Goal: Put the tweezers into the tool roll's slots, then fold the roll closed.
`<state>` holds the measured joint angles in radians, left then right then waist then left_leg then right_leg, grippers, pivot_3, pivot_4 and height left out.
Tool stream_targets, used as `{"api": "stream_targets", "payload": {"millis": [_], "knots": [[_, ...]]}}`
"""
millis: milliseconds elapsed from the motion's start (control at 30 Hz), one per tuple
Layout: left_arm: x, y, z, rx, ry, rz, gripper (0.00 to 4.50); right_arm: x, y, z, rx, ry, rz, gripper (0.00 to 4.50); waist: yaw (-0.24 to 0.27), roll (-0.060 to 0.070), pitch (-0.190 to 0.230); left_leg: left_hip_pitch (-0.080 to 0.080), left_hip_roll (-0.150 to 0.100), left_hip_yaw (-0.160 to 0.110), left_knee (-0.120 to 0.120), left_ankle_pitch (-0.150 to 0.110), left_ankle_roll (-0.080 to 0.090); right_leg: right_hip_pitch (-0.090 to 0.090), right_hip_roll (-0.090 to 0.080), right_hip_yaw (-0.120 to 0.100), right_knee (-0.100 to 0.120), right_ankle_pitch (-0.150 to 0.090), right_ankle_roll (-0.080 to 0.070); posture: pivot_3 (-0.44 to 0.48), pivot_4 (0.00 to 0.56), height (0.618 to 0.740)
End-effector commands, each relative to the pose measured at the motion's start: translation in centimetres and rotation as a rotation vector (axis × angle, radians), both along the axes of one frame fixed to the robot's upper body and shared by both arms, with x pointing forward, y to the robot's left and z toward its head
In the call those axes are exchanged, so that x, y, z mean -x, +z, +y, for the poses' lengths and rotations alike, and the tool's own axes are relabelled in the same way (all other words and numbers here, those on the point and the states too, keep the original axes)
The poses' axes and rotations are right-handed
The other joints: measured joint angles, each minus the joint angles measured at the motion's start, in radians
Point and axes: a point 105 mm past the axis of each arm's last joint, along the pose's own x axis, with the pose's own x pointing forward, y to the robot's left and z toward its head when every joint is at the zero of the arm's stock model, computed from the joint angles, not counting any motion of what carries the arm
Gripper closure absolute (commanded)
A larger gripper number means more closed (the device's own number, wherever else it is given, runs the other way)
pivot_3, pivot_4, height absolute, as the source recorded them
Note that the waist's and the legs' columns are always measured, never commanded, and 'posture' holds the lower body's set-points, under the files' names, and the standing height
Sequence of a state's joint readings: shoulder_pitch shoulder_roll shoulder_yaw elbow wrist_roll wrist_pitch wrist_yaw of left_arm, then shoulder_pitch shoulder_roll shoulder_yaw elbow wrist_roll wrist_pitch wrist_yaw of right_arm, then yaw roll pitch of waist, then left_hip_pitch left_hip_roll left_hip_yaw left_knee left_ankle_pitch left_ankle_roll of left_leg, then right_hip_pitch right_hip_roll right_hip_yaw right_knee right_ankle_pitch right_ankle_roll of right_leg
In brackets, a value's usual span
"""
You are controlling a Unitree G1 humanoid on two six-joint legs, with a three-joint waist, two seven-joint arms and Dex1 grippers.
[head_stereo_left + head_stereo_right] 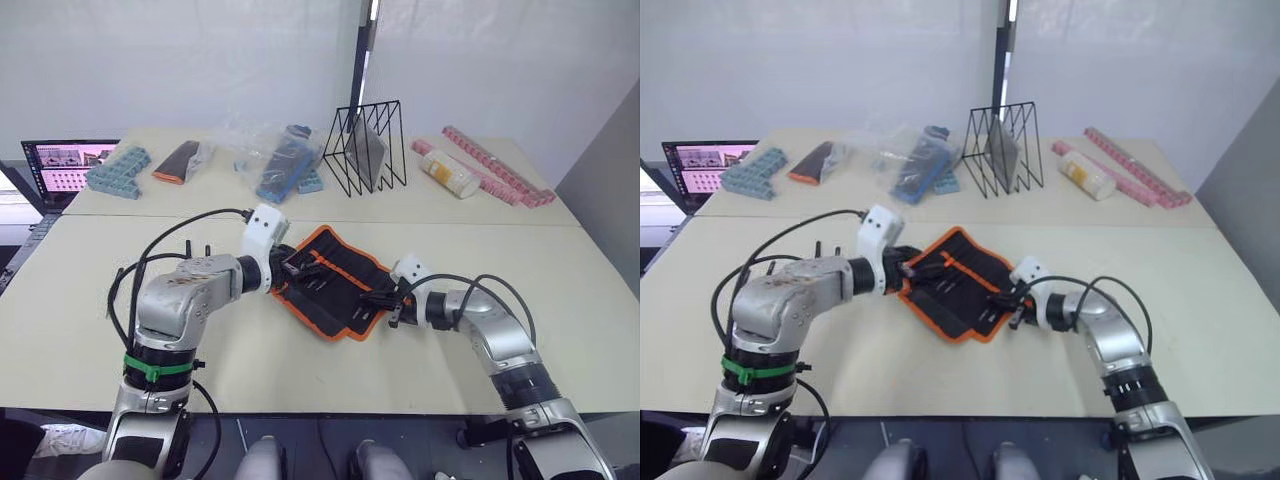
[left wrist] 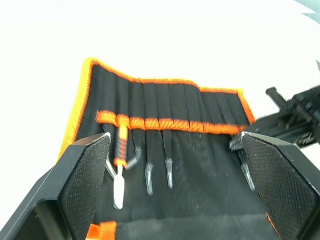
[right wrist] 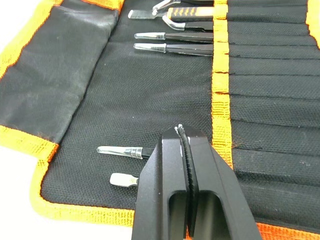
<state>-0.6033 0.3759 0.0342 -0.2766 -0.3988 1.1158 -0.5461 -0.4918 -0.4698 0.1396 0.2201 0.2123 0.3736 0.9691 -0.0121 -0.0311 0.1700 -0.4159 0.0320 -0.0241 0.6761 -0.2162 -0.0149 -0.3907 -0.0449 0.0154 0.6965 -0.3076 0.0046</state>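
The tool roll (image 1: 325, 283) lies open and slanted on the near table, black with orange edging. Several slim black tweezers sit in its slots (image 3: 265, 65), their points sticking out: two side by side (image 3: 165, 48), two more (image 3: 120, 151) near the roll's end. An orange-handled tool (image 2: 121, 150) sits beside them. My left gripper (image 1: 290, 268) is at the roll's left edge, open, its fingers (image 2: 85, 175) spread wide over the fabric. My right gripper (image 1: 385, 305) rests on the roll's right end, shut, with its tip (image 3: 182, 131) above the two end tweezers.
On the far table stand a black wire rack (image 1: 365, 148), a clear plastic bag of items (image 1: 275, 160), blue boxes (image 1: 118, 172), a small black-and-orange pouch (image 1: 178, 162), a bottle (image 1: 448, 172) and pink strips (image 1: 500, 165). A laptop (image 1: 65, 165) sits at far left.
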Motion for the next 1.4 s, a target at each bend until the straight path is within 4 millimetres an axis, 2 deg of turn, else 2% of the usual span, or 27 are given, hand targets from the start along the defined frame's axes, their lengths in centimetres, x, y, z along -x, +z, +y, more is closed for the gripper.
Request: {"api": "stream_targets", "payload": {"millis": [33, 167, 367, 467, 567, 667, 767, 867, 933, 1000, 1067, 1200, 1400], "knots": [[0.0, 0.6, 2.1, 0.012, 0.093, -0.053, 0.05, -0.6, 2.6, -0.3, -0.088, -0.008, -0.058, 4.50, 0.000, 0.000, 0.000, 0.000, 0.000, 0.000, 0.000, 0.000, 0.000, 0.000, 0.000, 0.000, 0.000, 0.000, 0.000, 0.000, 0.150, 0.685], [0.5, -0.3, 4.2, 0.005, 0.178, -0.044, 0.05, -1.1, 2.9, -0.7, -0.092, -0.019, -0.073, 4.50, -0.001, 0.001, 0.001, -0.004, 0.000, -0.001, 0.000, 0.000, 0.000, -0.004, 0.000, 0.001, 0.000, 0.000, 0.000, 0.000, 0.150, 0.685], [1.7, -0.9, 7.1, -0.004, 0.279, -0.049, 0.05, -1.8, 1.8, -1.5, -0.060, -0.043, -0.062, 4.50, 0.001, 0.001, 0.001, -0.010, 0.000, 0.000, 0.000, 0.000, 0.000, -0.012, -0.001, 0.002, 0.003, 0.000, 0.000, 0.000, 0.150, 0.685], [2.1, -0.8, 8.6, -0.012, 0.327, -0.072, 0.05, -1.8, 0.6, -1.7, -0.005, -0.034, -0.044, 4.50, 0.000, 0.001, 0.001, -0.010, 0.000, 0.000, 0.000, 0.000, 0.000, -0.013, -0.001, 0.002, 0.003, 0.000, 0.000, 0.000, 0.150, 0.685], [2.2, -0.5, 11.5, 0.012, 0.443, -0.111, 0.05, -1.7, -0.7, -1.9, 0.037, -0.026, -0.017, 4.50, 0.000, 0.001, 0.001, -0.009, 0.000, 0.000, 0.000, 0.000, 0.000, -0.012, 0.000, 0.002, 0.003, 0.000, 0.000, 0.000, 0.150, 0.685], [3.1, -0.2, 15.0, -0.014, 0.571, -0.153, 0.05, -1.7, -1.1, -1.9, 0.039, -0.018, -0.005, 4.50, -0.001, 0.001, 0.000, -0.008, 0.001, 0.000, 0.000, 0.000, 0.000, -0.012, 0.000, 0.002, 0.003, 0.000, 0.000, 0.000, 0.150, 0.685], [5.1, -0.1, 19.4, 0.006, 0.745, -0.184, 0.05, -1.7, -1.3, -1.8, 0.039, -0.008, 0.006, 4.50, -0.001, 0.000, 0.000, -0.008, 0.001, 0.000, 0.000, 0.000, 0.000, -0.012, -0.001, 0.002, 0.003, 0.000, -0.001, 0.000, 0.150, 0.685], [8.1, -0.4, 22.2, -0.014, 0.850, -0.210, 0.05, -2.0, -1.4, -2.0, 0.044, -0.006, 0.010, 4.50, -0.001, 0.000, 0.000, -0.008, 0.001, 0.000, 0.000, 0.000, 0.000, -0.012, -0.001, 0.002, 0.003, 0.000, -0.001, 0.000, 0.150, 0.685], [10.1, -0.7, 23.4, -0.024, 0.895, -0.240, 0.05, -2.0, -1.4, -2.0, 0.050, 0.002, 0.014, 4.50, -0.002, 0.000, 0.000, -0.007, 0.001, 0.000, 0.000, 0.000, 0.000, -0.011, -0.002, 0.002, 0.003, 0.000, -0.001, 0.000, 0.150, 0.685], [13.2, -3.2, 25.3, -0.146, 0.986, -0.196, 0.05, -2.0, -1.4, -1.9, 0.054, 0.016, 0.016, 4.50, 0.000, -0.001, -0.001, -0.007, 0.002, 0.000, 0.000, 0.000, 0.000, -0.011, -0.002, 0.002, 0.003, 0.001, -0.001, 0.000, 0.150, 0.685], [15.7, -5.1, 26.2, -0.168, 1.038, -0.146, 0.05, -2.1, -1.3, -1.8, 0.057, 0.024, 0.016, 4.50, -0.001, -0.001, -0.001, -0.006, 0.002, 0.001, 0.000, 0.000, 0.000, -0.010, -0.003, 0.002, 0.002, 0.000, -0.001, 0.000, 0.150, 0.685], [18.9, -7.5, 27.0, -0.143, 1.119, -0.118, 0.05, -2.1, -1.1, -1.7, 0.058, 0.039, 0.016, 4.50, 0.012, -0.003, -0.002, -0.006, 0.002, 0.002, 0.000, 0.000, 0.000, -0.011, -0.010, -0.001, 0.001, -0.001, -0.003, 0.000, 0.150, 0.685], [20.3, -9.4, 25.7, -0.121, 1.103, -0.088, 0.05, -2.3, -1.0, -1.6, 0.058, 0.049, 0.009, 4.50, 0.015, -0.003, -0.002, -0.007, 0.002, 0.006, 0.001, 0.000, 0.000, -0.011, -0.013, -0.001, 0.000, -0.001, -0.003, 0.000, 0.150, 0.685]]}}
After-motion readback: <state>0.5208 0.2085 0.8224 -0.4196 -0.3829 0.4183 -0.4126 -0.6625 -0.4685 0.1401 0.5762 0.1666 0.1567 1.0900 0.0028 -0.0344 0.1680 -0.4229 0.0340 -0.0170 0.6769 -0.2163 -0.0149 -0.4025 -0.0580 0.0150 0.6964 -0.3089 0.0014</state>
